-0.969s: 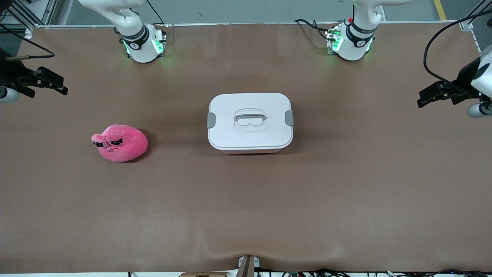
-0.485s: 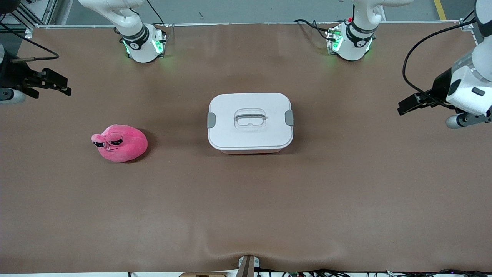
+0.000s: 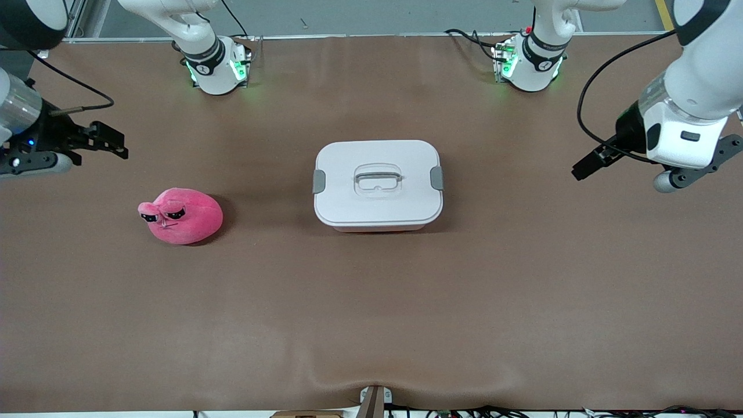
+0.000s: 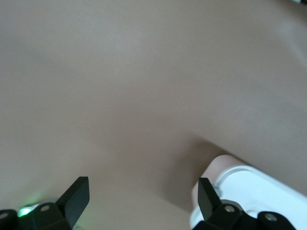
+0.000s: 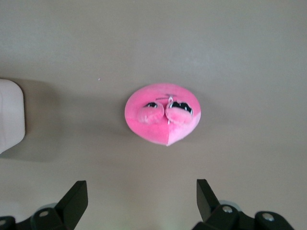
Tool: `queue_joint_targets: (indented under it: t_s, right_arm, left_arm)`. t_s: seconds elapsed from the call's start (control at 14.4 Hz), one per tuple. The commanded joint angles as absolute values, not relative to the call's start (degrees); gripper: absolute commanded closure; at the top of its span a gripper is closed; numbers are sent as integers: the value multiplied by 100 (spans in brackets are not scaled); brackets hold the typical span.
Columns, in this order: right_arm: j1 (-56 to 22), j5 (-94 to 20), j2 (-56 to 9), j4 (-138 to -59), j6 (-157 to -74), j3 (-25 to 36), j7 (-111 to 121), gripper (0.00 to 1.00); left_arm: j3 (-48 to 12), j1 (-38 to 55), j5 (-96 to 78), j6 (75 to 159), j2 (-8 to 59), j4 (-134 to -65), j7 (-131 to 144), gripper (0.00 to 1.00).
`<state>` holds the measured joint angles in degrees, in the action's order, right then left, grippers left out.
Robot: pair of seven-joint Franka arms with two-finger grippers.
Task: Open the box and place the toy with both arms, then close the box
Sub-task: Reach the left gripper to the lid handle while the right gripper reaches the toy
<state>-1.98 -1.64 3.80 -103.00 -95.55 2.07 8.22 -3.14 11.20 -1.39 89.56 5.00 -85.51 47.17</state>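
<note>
The box (image 3: 377, 197) stands at the table's middle, its white lid shut with a grey clip (image 3: 318, 181) at each end and a recessed grey handle (image 3: 378, 176). The pink toy (image 3: 181, 215) lies on the table toward the right arm's end. My right gripper (image 3: 113, 145) is open and empty over bare table near that end; its wrist view shows the toy (image 5: 163, 115) and a box edge (image 5: 9, 120) past the fingertips (image 5: 76, 199). My left gripper (image 3: 583, 167) is open and empty over bare table toward the left arm's end; a box corner (image 4: 249, 191) shows in its wrist view.
The brown table cover (image 3: 371, 313) is flat with a small ripple at its front edge. The two arm bases (image 3: 217, 67) (image 3: 528, 64) stand along the edge farthest from the front camera. A small bracket (image 3: 374, 400) sits at the front edge.
Both grippers have moved inward from the table's ends, the left one toward the box and the right one toward the toy. The box and toy have not moved.
</note>
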Motion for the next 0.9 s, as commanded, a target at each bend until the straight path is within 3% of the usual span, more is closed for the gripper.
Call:
queue_joint_targets:
  t_s: [0.0, 0.83]
  right_arm:
    - [-237, -211, 317, -10485, -9835, 229, 1063, 0]
    - [-290, -229, 106, -11145, -10512, 229, 2863, 0]
  left_arm:
    - [-308, 1414, -272, 9079, 676, -8438, 5578, 0]
    - [-378, 2513, -369, 9545, 1055, -8446, 9376, 0]
